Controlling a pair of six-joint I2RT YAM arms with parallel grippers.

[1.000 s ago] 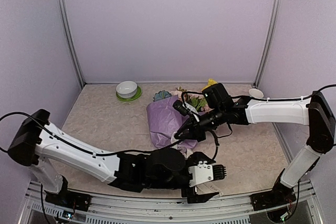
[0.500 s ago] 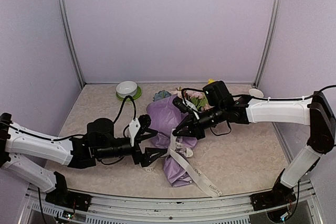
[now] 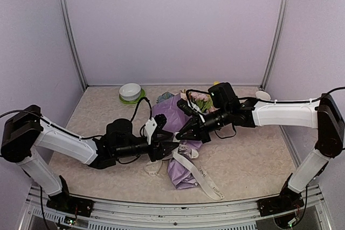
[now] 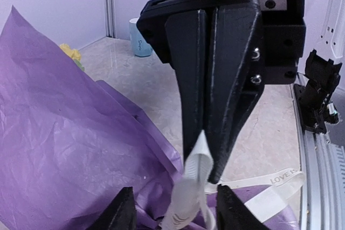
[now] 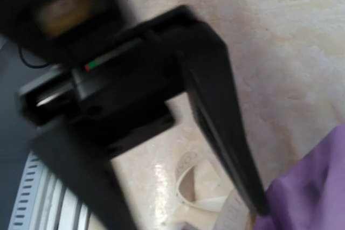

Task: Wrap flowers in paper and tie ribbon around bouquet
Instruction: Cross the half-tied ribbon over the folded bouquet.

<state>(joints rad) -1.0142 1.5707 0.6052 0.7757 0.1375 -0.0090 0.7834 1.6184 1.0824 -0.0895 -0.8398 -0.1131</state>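
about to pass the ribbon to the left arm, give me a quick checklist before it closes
1. right gripper shut on the ribbon: ok, pinched at its tips.
2. ribbon between the open jaws of the left gripper: ok.
3. paper around the flowers: ok, blooms show at the far end.
4. ribbon tied round the bouquet: not ok, its tail lies loose on the table.
5. left fingers clear of the paper: cannot tell.

"LOVE IS" in small dark print on the ribbon (image 4: 269, 180)
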